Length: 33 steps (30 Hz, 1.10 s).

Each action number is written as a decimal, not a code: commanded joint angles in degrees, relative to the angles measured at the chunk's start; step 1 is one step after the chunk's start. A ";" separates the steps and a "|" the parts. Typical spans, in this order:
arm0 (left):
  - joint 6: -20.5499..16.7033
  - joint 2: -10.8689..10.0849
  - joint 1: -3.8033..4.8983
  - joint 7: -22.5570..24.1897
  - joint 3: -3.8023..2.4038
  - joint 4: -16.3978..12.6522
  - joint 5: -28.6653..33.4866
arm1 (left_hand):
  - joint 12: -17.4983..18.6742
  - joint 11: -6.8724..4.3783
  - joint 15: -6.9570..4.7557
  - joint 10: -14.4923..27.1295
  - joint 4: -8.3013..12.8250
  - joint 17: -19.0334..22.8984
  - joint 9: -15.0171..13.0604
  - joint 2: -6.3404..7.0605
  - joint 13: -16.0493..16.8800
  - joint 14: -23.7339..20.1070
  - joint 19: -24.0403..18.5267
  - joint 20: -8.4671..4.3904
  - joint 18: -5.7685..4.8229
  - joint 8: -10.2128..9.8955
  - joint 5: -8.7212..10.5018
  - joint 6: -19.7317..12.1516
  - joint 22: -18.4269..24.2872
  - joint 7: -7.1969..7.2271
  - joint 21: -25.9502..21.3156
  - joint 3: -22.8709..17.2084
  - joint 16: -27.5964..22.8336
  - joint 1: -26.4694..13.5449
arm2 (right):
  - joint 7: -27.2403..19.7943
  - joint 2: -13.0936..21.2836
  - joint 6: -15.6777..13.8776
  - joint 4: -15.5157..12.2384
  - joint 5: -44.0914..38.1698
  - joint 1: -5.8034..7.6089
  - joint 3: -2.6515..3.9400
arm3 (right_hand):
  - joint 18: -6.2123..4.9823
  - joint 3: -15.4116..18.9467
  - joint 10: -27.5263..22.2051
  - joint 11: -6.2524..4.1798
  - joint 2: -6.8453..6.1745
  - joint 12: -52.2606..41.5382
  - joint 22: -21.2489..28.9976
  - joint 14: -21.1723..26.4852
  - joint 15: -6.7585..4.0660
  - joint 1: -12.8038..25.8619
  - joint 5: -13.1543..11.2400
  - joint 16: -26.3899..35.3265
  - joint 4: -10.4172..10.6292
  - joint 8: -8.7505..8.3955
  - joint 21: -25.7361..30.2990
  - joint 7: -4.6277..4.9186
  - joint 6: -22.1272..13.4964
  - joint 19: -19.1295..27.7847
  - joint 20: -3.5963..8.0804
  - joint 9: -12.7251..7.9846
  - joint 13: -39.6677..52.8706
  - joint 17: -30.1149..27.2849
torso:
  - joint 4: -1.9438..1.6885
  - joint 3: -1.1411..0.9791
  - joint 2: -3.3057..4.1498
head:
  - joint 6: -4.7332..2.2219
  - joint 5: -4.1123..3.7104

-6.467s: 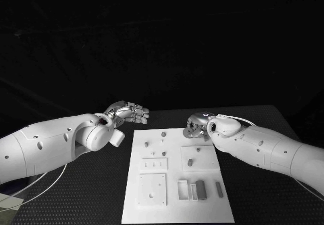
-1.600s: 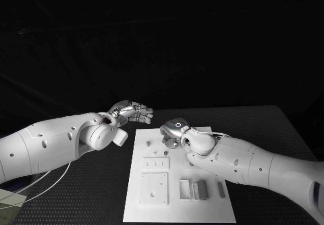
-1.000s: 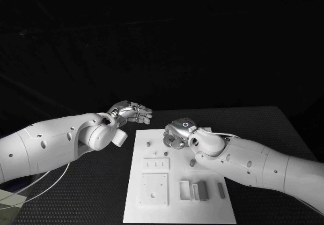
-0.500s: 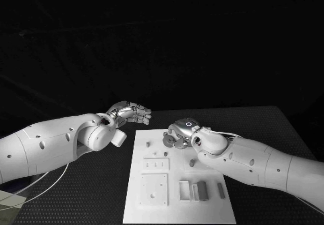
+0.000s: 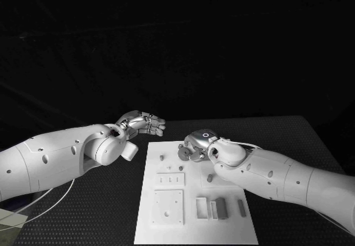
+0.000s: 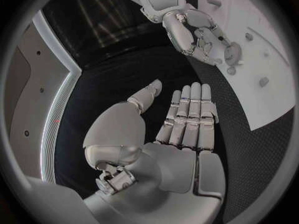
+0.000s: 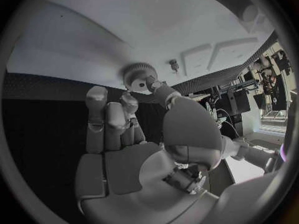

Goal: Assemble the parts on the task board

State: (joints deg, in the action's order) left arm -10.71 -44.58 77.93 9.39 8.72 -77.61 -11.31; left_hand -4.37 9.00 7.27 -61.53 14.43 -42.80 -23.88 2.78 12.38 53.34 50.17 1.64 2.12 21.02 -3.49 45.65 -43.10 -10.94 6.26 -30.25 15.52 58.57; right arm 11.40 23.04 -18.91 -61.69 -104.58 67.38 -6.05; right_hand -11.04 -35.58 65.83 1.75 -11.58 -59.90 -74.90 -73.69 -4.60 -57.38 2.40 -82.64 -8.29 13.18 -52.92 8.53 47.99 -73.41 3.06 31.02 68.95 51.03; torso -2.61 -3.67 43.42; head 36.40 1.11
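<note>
The white task board [image 5: 169, 224] lies in the middle of the black table. My right hand [image 5: 195, 148] hovers low over its far end and pinches a round toothed gear [image 7: 137, 76] between thumb and fingertips, close to the board's surface [image 7: 156, 25]. The left wrist view shows the same gear [image 6: 234, 52] at the right hand's fingertips [image 6: 209, 44]. A small peg [image 7: 174, 63] stands on the board just beside the gear. My left hand [image 5: 142, 123] floats off the board's far left corner; its fingers [image 6: 190, 115] are stretched out and hold nothing.
Small pegs [image 5: 161, 158] [image 5: 209, 178] stand on the board's far half. Two raised white plates [image 5: 169, 180] [image 5: 167, 206] sit on its left side. Grey blocks [image 5: 219, 208] [image 5: 241, 206] lie at its near right. A cable [image 5: 44, 210] loops below my left arm.
Since 6.5 s ago my right hand has moved left from the board's far right corner to over its far middle. In the last second it only edged slightly right. The left hand stays put.
</note>
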 commanded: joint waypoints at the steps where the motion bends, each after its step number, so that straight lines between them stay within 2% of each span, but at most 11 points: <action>1: 0.19 0.19 0.11 0.57 -0.06 -0.08 -0.15 | 0.33 0.09 0.38 -0.15 -0.02 -0.08 -0.05 0.15 0.06 0.21 -0.21 0.25 -0.58 -0.34 0.35 -0.10 -0.09 -0.28 -0.32 0.05 -0.26 -0.03 | -0.93 -0.28 1.47 0.13 0.45 -0.02 -0.05 | -3.96 -0.11 -0.08 0.39 -0.50 -0.21 -0.71 -0.06 0.44 0.01 0.38 0.21 0.41 -0.11 0.24 0.17 -0.19 0.02 0.23 -0.05 -0.05 -0.05 | -0.07 0.03 0.05 | 0.12 0.00; 23: 0.34 0.18 0.11 0.45 -0.06 -0.06 -0.16 | 0.35 0.09 0.38 -0.13 -0.08 -0.14 -0.08 0.11 0.10 0.22 -0.20 0.25 -0.58 -0.38 0.35 -0.11 -0.12 -0.29 -0.36 0.06 -0.34 -0.07 | -1.30 -0.63 2.56 0.62 0.54 -0.24 -0.36 | -3.96 0.66 -0.14 -0.34 1.47 -0.59 -0.98 -0.03 -0.23 -0.75 0.38 0.13 0.35 1.44 0.20 -0.63 2.55 0.18 0.14 0.74 -0.11 0.00 | 0.02 0.01 -0.03 | 0.53 0.25; 28: 0.29 0.19 0.11 0.40 -0.06 -0.06 -0.16 | 0.36 0.10 0.38 -0.13 -0.10 -0.15 -0.09 0.12 0.11 0.23 -0.19 0.25 -0.58 -0.39 0.35 -0.12 -0.13 -0.29 -0.37 0.07 -0.35 -0.09 | -1.02 -0.68 1.79 0.66 1.36 -0.25 -0.39 | -3.96 1.08 -0.30 -0.24 0.73 -0.52 -0.97 0.04 -0.19 -0.48 0.36 0.24 0.33 0.82 0.29 -0.50 1.49 0.30 0.10 0.52 -0.20 -0.04 | 0.07 -0.03 -0.02 | 0.63 0.27; 30: 0.26 0.19 0.11 0.37 -0.06 -0.06 -0.16 | 0.36 0.10 0.38 -0.12 -0.11 -0.16 -0.08 0.13 0.12 0.23 -0.20 0.25 -0.59 -0.42 0.35 -0.16 -0.13 -0.30 -0.38 0.08 -0.36 -0.11 | -1.03 -0.70 1.86 0.70 1.23 -0.30 -0.40 | -3.96 1.03 -0.59 0.30 -0.19 -0.47 -0.90 0.07 0.29 -0.44 0.38 0.27 0.56 -0.54 0.41 0.10 -0.94 0.32 0.23 -0.04 -0.20 -0.04 | 0.08 -0.02 -0.03 | 0.63 0.25; 33: 0.26 0.20 0.11 0.36 -0.06 -0.07 -0.16 | 0.38 0.11 0.38 -0.10 -0.13 -0.18 -0.07 0.16 0.13 0.23 -0.19 0.25 -0.58 -0.51 0.35 -0.29 -0.14 -0.36 -0.40 0.09 -0.40 -0.13 | -1.16 -0.70 1.96 0.68 1.28 -0.31 -0.43 | -3.96 0.90 -0.87 0.68 -1.00 -0.54 -0.85 0.12 0.69 -0.32 0.37 0.27 1.08 -0.91 0.52 0.48 -1.62 0.30 0.33 -0.18 -0.16 -0.02 | 0.07 -0.05 -0.03 | 0.60 0.18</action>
State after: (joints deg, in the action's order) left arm -10.68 -44.48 77.93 9.32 8.72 -77.59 -11.33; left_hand -4.37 9.00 7.41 -61.53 14.43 -42.89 -23.91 2.78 12.43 53.48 50.17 1.64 2.11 20.79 -3.49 45.44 -43.19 -11.15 6.04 -30.25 15.30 58.57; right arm 10.61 22.42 -17.95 -61.06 -103.40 67.23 -6.38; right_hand -11.04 -34.65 65.20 2.37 -12.19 -60.13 -74.91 -73.49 -4.40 -57.71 2.43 -82.64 -7.47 12.51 -52.68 8.66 47.05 -73.06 2.99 30.92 68.79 51.04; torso -2.55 -3.70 43.39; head 37.03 1.35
